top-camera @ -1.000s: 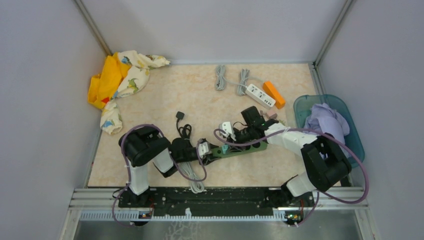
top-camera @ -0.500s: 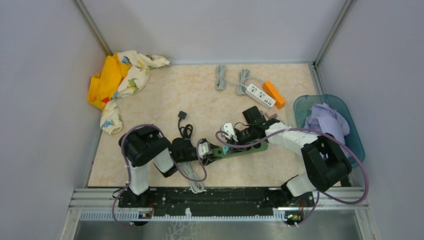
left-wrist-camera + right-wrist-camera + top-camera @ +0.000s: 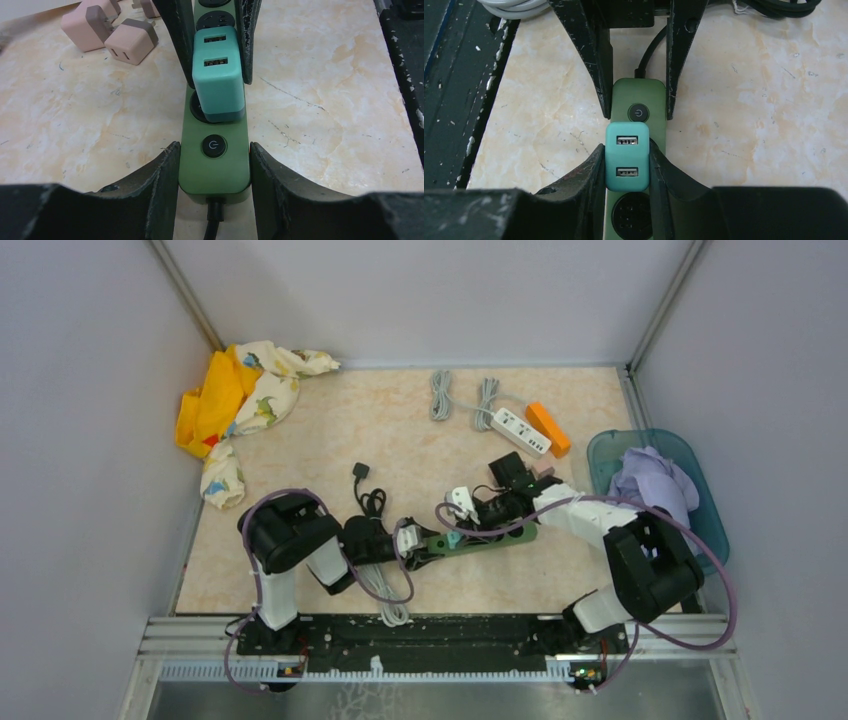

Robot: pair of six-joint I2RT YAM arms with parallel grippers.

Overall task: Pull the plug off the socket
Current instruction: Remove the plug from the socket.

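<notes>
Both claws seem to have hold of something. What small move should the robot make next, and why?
Probably the right gripper should pull the teal plug straight out of the green power strip. It is clamped on the plug's sides, the plug sits in its socket, and the left gripper grips the strip's switch end, so the strip likely won't lift along.

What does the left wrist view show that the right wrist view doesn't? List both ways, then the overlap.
Left wrist only: pink adapters. Right wrist only: a white cable coil at the top edge. Both: the green power strip, its power button, the teal plug seated in it, the left claw gripping the strip's end, the right claw clamping the plug.
</notes>
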